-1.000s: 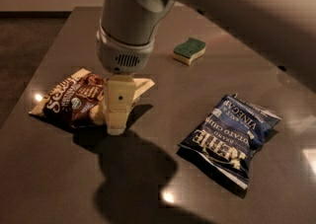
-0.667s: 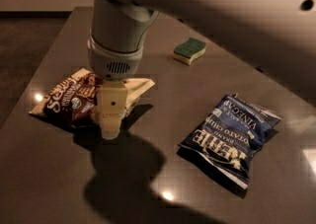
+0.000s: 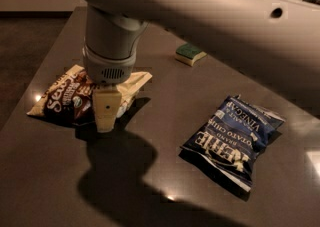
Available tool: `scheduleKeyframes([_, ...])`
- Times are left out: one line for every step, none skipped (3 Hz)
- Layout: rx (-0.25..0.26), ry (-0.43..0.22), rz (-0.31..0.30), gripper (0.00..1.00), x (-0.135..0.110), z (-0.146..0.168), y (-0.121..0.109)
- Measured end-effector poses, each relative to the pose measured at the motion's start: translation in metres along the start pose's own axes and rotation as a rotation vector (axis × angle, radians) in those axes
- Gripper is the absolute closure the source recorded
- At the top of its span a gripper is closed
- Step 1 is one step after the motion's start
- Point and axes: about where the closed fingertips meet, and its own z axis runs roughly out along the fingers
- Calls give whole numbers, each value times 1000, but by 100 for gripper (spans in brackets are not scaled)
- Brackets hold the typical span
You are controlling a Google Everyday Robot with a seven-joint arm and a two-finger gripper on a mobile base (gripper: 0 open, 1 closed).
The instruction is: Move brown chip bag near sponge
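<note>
**Entry: brown chip bag (image 3: 60, 102).** Lying flat on the left part of the table (image 3: 165, 106), lettering up, cream-yellow end turned toward the right and far side. Well apart from the sponge (image 3: 190, 54), which sits at the far side, to the right of the bag. Not yet moved near it, judging by the lie.

**Entry: gripper (image 3: 106, 121).** Pointing down at a slight tilt from the wrist of the arm (image 3: 210, 16), over the right half of the brown chip bag. Tip by the bag's near edge. Contact: not to be told from this angle. Grip state: cannot tell, whether released or clenched on foil.

**Entry: blue bag (image 3: 232, 138).** On the near right of the table, well apart from both gripper and brown chip bag. No part in the task.

**Step in hand, as judged:** taking hold of the brown chip bag.

**Handling notes:**
- Pinch a fold of foil rather than pressing it flat.
- Expect crinkling and slip, so close firmly before lifting.
- Raise only enough to clear the table, allowing for droop and drag at the loose left end.
- Carry toward the far right and stop short of the sponge.
- Set down just beside it, not on top, and without nudging it.
- Keep the path on the far side of the blue bag.
</note>
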Motion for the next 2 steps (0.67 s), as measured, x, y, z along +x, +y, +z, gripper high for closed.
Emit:
scheduleKeyframes([-7,-1,6,49,2,1,-6])
scheduleKeyframes([2,-5,16,73,2,-8,-14])
